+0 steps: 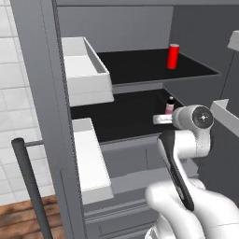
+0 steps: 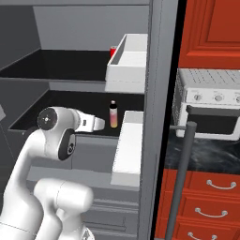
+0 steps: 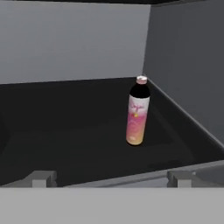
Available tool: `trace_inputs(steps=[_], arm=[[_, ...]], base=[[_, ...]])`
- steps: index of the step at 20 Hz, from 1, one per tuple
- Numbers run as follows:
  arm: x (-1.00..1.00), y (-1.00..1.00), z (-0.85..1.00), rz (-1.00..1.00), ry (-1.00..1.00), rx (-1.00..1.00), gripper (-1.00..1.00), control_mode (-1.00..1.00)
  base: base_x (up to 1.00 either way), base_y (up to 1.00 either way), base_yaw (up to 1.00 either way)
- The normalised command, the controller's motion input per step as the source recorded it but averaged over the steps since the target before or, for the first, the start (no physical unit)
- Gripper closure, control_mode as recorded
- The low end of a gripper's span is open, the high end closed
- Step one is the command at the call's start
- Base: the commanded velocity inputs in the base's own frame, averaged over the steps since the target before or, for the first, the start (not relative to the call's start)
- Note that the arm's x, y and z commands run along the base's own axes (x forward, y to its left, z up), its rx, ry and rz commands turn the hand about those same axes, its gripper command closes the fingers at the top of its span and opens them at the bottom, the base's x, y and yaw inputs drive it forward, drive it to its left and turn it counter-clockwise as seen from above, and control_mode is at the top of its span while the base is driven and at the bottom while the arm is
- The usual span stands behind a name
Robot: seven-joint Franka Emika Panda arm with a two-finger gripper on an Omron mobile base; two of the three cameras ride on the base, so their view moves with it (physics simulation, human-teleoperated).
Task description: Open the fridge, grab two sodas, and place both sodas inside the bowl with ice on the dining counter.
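I see my gripper (image 3: 109,179), fingers spread wide and empty, facing a bottle (image 3: 137,112) whose pink label is unreadable; one soda (image 1: 173,56) stands on the fridge (image 1: 44,93) shelf above.

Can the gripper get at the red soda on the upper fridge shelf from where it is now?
Probably not directly: the open gripper is at the lower shelf, facing a pink bottle; the soda stands one shelf up.

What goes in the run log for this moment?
fridge: open | hand: open, empty, at lower shelf | ahead: bottle, upright | soda: upper shelf, untouched
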Motion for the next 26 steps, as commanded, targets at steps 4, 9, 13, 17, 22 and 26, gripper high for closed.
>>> trace_inputs(steps=[4, 9, 13, 17, 22, 26], arm=[[0.29, -0.17, 0.0, 0.0, 0.0, 0.06, -1.0, -1.0], [0.29, -0.25, 0.0, 0.0, 0.0, 0.08, -1.0, -1.0], [0.26, -0.12, 0.0, 0.0, 0.0, 0.05, -1.0, -1.0], [0.27, -0.11, 0.0, 0.0, 0.0, 0.03, -1.0, -1.0], [0.15, -0.07, 0.0, -0.01, 0.0, 0.0, -1.0, -1.0], [0.1, -0.14, -0.03, -0.03, 0.0, 0.0, -1.0, -1.0]], base=[[0.0, 0.0, 0.0], [0.0, 0.0, 0.0], [0.0, 0.0, 0.0], [0.0, 0.0, 0.0], [0.0, 0.0, 0.0], [0.0, 0.0, 0.0]])
